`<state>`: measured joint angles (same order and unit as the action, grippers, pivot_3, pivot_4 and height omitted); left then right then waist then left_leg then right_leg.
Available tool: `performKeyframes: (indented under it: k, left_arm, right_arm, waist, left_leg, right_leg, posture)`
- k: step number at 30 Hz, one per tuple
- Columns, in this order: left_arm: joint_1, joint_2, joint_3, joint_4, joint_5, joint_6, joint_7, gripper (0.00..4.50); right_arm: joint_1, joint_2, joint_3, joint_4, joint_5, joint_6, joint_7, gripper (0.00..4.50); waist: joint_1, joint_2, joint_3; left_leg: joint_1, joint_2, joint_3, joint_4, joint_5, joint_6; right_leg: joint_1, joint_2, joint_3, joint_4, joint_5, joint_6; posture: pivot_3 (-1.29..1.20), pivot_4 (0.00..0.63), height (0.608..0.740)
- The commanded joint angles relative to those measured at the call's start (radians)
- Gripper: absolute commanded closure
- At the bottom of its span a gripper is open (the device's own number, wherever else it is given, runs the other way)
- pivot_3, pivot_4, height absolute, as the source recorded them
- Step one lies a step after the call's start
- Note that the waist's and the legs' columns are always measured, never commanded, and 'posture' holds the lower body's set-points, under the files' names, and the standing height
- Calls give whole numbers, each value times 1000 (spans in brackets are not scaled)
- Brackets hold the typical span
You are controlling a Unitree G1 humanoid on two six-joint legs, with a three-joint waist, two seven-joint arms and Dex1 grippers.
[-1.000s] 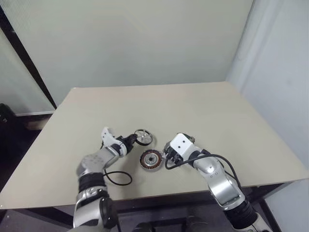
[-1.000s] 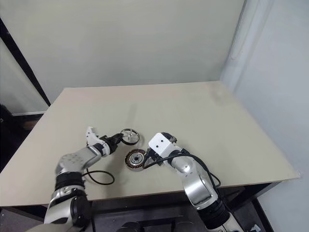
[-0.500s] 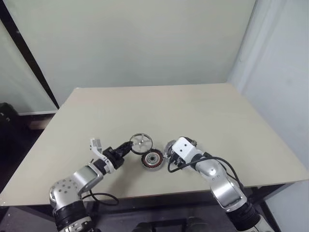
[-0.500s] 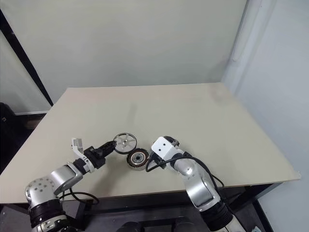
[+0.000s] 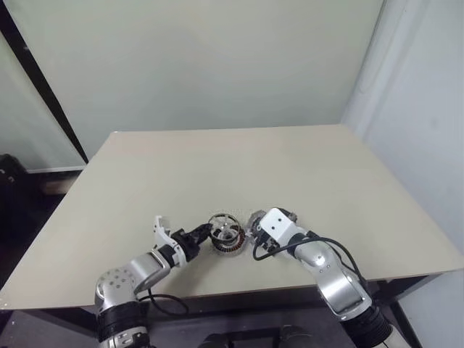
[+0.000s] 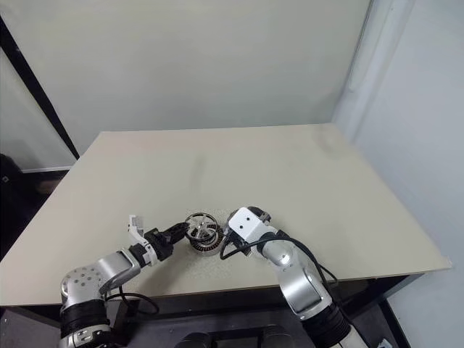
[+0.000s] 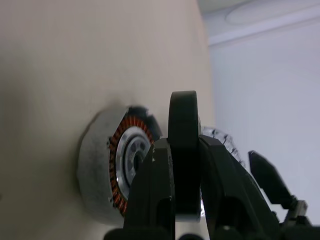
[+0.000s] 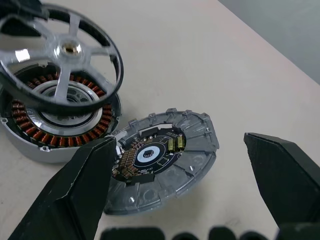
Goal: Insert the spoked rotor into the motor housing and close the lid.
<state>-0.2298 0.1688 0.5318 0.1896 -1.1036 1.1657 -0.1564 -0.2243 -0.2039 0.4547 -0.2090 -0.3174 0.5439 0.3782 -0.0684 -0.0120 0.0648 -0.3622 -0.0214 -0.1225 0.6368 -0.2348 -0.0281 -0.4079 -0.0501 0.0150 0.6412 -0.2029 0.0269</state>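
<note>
Rotor held just above the housing

The rotor (image 8: 60,55) is clamped by its rim in the left gripper (image 5: 204,233), tilted over the housing (image 8: 55,125) on the bench (image 5: 290,167). The lid (image 8: 160,160) lies open beside it, between the right gripper's (image 8: 180,190) wide-apart jaws.

The right gripper (image 8: 180,200) stands wide open, one black finger (image 8: 75,192) close beside the rim of the motor housing (image 8: 45,132) and the other finger (image 8: 285,177) well apart on the opposite side. Between them the lid (image 8: 165,160) lies open on the beige table (image 8: 200,60), its inner face up with a small circuit ring showing, joined to the housing's rim. The spoked rotor (image 8: 62,55) hangs tilted just above the housing's copper windings, partly covering them.
</note>
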Motion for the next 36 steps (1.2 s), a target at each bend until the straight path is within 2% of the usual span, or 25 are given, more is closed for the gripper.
performKeyframes:
  k: [1, 12, 24, 32, 36]
  left_arm:
    - [-23, 1, -17, 10, 6, -13, -22, 4169]
    - [-34, 12, -41, 43, 44, -32, -24, 4169]
    - [-36, 28, -46, -54, 46, -19, 6, 57]
    - [-67, 57, -56, -249, 8, -18, 49, 21]
    - [-67, 115, -131, -343, 75, -54, 12, 21]
  right_arm:
    - [-6, 4, -6, -52, -13, -1, -14, 0]
    - [-1, 6, -8, -57, -12, 5, -24, 0]
    - [-3, 15, -3, -46, -10, -1, -30, 0]
    - [-4, 18, -4, -34, -7, -9, -30, 0]
    - [-9, 23, -7, -28, -4, -18, -33, 0]
  waist:
    - [0, 0, 0]
    - [-1, 0, 0]
    - [-2, 0, 0]
    - [2, 0, 1]
    - [3, -1, 1]
  left_leg:
    - [0, 0, 0, 0, 0, 0]
    - [0, 0, 0, 0, 0, 0]
    - [0, 0, 0, 0, -2, -3]
    - [-1, 0, 0, -1, -1, -2]
    - [-1, 0, 0, -3, 0, -1]
  right_leg:
    - [0, 0, 0, 0, 0, 0]
    - [0, 0, 0, 0, 0, 0]
    - [0, 0, 0, 0, 0, 0]
    - [-1, 0, 0, -1, 0, 0]
    - [-1, -1, 0, -2, 0, 0]
  posture:
    - [0, 0, 740]
    - [0, 0, 740]
    - [0, 0, 740]
    - [0, 0, 740]
    - [0, 0, 740]
